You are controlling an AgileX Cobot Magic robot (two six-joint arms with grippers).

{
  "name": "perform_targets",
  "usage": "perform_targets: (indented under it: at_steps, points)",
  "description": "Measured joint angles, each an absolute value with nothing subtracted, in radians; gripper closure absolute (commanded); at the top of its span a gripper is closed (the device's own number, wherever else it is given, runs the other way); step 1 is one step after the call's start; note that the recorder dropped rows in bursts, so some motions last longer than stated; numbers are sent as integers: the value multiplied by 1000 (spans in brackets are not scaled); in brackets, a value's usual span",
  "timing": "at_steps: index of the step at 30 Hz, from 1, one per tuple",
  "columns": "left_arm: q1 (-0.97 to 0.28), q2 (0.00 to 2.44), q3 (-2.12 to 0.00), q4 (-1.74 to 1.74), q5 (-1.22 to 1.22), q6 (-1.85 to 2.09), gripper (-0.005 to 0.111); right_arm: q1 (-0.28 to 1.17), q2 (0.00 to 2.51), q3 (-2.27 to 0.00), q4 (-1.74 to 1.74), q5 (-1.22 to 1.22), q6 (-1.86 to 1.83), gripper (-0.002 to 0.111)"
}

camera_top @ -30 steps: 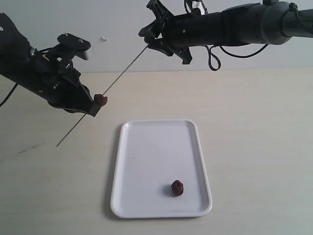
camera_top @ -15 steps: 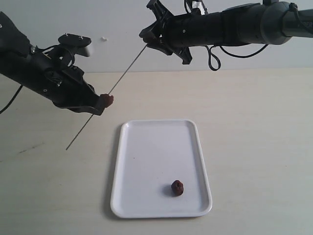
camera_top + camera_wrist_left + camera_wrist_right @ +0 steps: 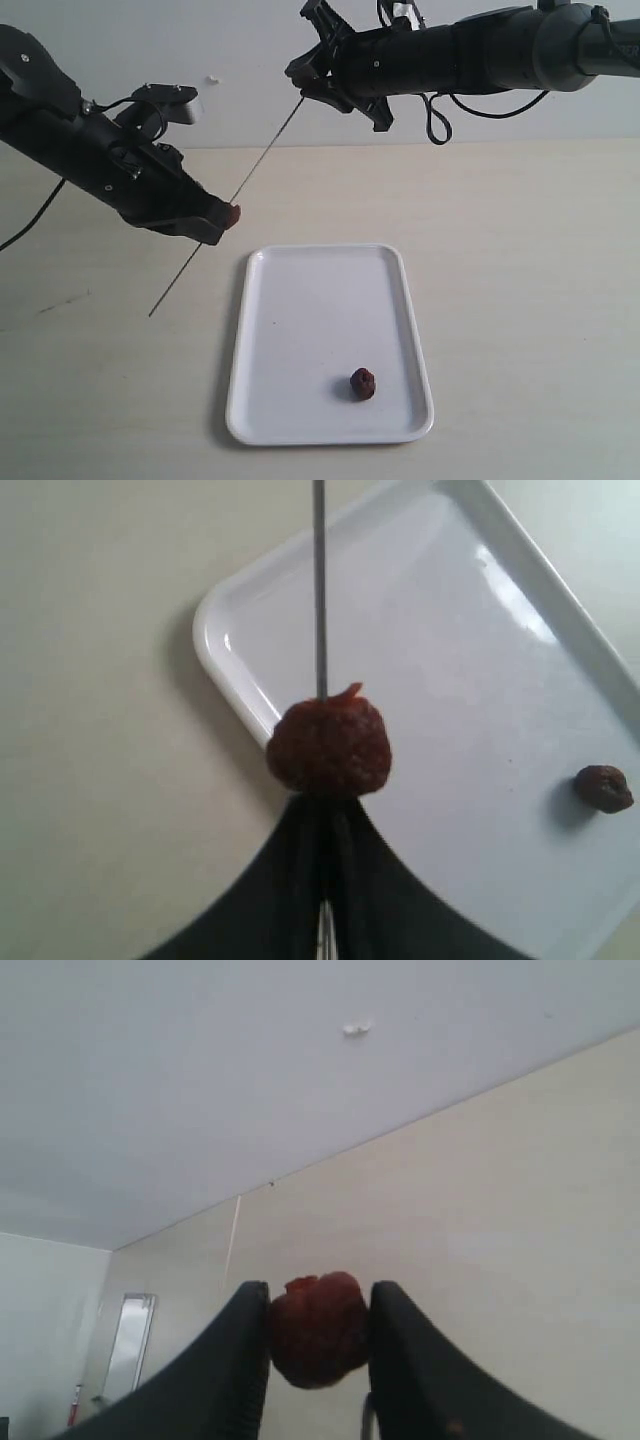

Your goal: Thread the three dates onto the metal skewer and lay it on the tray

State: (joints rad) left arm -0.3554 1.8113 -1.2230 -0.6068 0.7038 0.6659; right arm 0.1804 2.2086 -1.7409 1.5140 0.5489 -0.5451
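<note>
We see the skewer [image 3: 265, 150] held in the air on a slant: its upper end meets the right fingers [image 3: 235, 1360] high at the back, and its lower end hangs free over the desk [image 3: 530, 300], off the left side of the tray [image 3: 330, 250]. The right fingers stand apart just enough to clamp the first date [image 3: 318, 1328] between them. In the exterior view the rod ends right there, but we cannot tell whether it runs through that date. Partway down the rod sits the second date [image 3: 328, 748], pierced by the skewer, which enters it on the far side and shows again in the slit between the left fingers [image 3: 290, 880]. Those fingers are drawn narrow, almost together, with the second date touching their tips; whether they pinch its rear or only the rod, we cannot tell. This date hangs above the desk just off the tray's far left corner. The third date [image 3: 363, 383] lies loose on the tray, in the near half and toward its right rim, well apart from both arms. The tray lies flat on the desk, its long sides running away from the exterior camera. The left arm [image 3: 90, 150] reaches in from the left, the right arm [image 3: 480, 50] from the upper right.
</note>
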Motion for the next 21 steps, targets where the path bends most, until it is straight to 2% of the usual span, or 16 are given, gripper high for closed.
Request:
perform_targets:
  at_steps: [21]
  points:
    - [-355, 1811, -1225, -656, 696, 620, 107, 180, 2209, -1741, 1514, 549, -547, 77]
